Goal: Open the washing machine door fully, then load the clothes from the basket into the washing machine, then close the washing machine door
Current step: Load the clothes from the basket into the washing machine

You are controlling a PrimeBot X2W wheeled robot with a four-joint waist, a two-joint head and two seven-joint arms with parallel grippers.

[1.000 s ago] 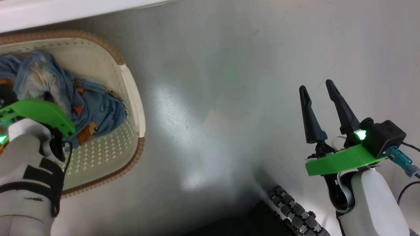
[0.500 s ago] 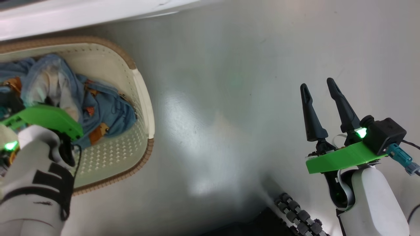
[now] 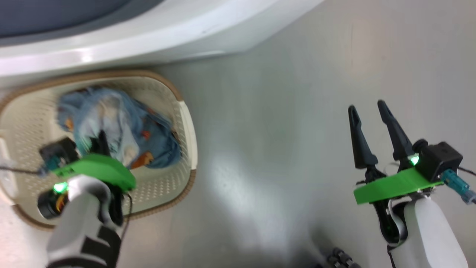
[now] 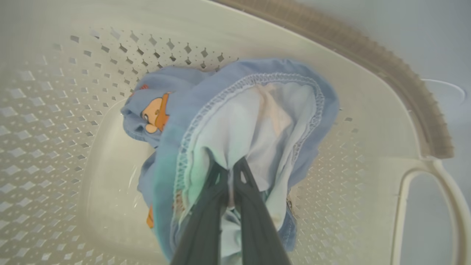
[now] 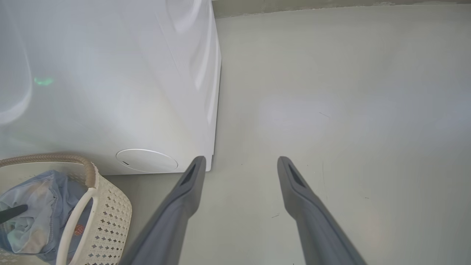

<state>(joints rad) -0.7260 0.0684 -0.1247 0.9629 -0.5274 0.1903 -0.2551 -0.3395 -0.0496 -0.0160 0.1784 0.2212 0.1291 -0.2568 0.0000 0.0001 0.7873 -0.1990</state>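
Observation:
The cream basket [image 3: 186,123] with a brown rim stands on the floor in front of the white washing machine [image 3: 156,33]. Light-blue clothes [image 3: 122,126] with orange prints lie bunched inside it. My left gripper [image 3: 99,138] reaches down into the basket. In the left wrist view it [image 4: 230,167] is shut on a fold of the clothes [image 4: 257,117], pale lining up, above the perforated basket [image 4: 55,92] bottom. My right gripper [image 3: 368,111] hangs open over bare floor to the right, holding nothing. The washing machine door is partly in view at the top left of the head view.
The right wrist view shows the open right gripper [image 5: 239,162], the washing machine [image 5: 110,92] side and lower corner, and the basket [image 5: 106,213] with clothes [image 5: 33,206] at the lower left. Grey floor [image 3: 279,130] stretches between the basket and my right arm.
The head camera has moved, so the basket now sits further right and lower and more of the washer front shows. My left gripper has shut on the clothes. The right gripper holds its pose.

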